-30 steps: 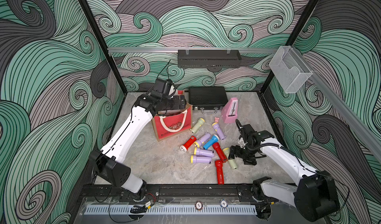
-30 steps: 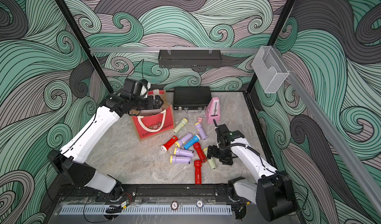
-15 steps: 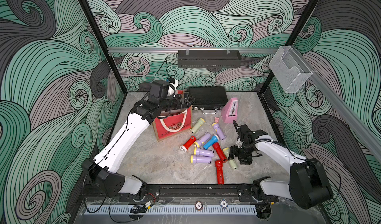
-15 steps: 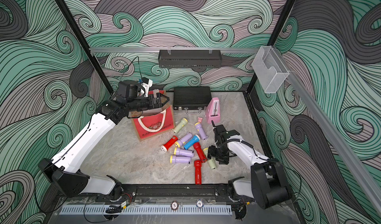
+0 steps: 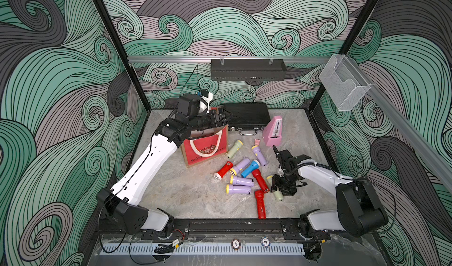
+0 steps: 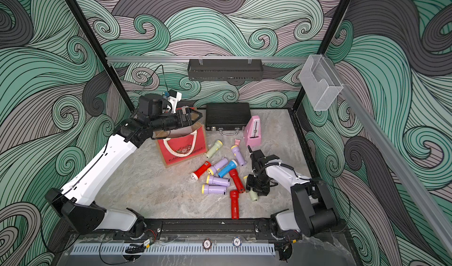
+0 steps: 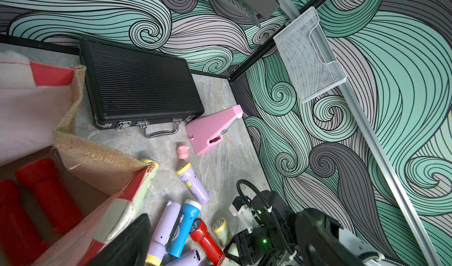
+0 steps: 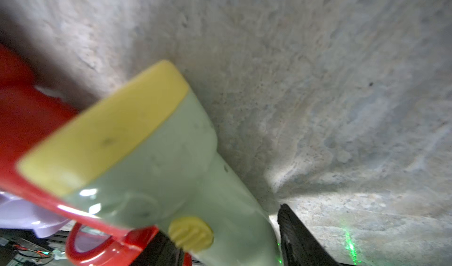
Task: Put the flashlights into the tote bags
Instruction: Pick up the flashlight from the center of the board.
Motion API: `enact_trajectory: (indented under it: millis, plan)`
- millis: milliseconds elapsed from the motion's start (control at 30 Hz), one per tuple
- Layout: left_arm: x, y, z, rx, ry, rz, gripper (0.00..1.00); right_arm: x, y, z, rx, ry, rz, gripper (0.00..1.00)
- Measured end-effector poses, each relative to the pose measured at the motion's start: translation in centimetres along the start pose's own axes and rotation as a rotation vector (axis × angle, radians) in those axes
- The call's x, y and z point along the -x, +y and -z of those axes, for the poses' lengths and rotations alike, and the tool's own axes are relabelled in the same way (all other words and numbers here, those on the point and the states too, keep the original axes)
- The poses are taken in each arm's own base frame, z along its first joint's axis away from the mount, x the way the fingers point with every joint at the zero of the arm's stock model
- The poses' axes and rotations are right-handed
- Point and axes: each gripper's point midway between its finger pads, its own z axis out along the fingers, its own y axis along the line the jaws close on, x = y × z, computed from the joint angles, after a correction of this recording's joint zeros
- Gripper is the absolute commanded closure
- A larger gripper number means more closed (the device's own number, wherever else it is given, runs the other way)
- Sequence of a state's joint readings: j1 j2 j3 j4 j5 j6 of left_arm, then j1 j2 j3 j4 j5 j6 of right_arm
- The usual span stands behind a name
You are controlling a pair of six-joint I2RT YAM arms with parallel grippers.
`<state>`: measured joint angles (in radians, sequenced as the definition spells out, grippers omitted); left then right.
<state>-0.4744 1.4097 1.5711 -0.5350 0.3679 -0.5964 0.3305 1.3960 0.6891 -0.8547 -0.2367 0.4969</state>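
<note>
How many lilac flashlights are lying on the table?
4 lilac flashlights: one near the pink lump, one beside the blue flashlight, two side by side nearer the front rail. Others may sit hidden inside the tote bag.

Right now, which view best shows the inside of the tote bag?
Left wrist view: it looks down into the tote bag and shows two red flashlights on its floor. In both top views the tote bag shows its red front, but the left arm covers most of the mouth. The right wrist view misses it.
</note>
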Motion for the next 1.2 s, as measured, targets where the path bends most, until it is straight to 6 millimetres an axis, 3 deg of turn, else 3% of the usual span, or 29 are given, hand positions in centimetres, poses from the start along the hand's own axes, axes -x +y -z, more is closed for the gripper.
enact_trajectory:
  millis: [233,467,867,1200]
  plan:
    - [0.2,-0.2,0.1,-0.005,-0.005,-0.002,0.07,-0.2,-0.5,-0.6,-0.034,-0.006,0.003,0.52]
    - [0.5,-0.6,0.3,-0.013,-0.012,-0.006,0.07,-0.3,-0.8,-0.5,-0.064,-0.045,0.008,0.41]
    - [0.5,-0.9,0.3,-0.034,-0.01,0.007,0.07,-0.3,-1.3,-0.6,-0.1,-0.063,0.009,0.43]
    - [0.0,-1.4,-1.1,-0.046,0.018,0.015,0.08,-0.2,-1.4,-0.8,-0.132,-0.05,0.019,0.58]
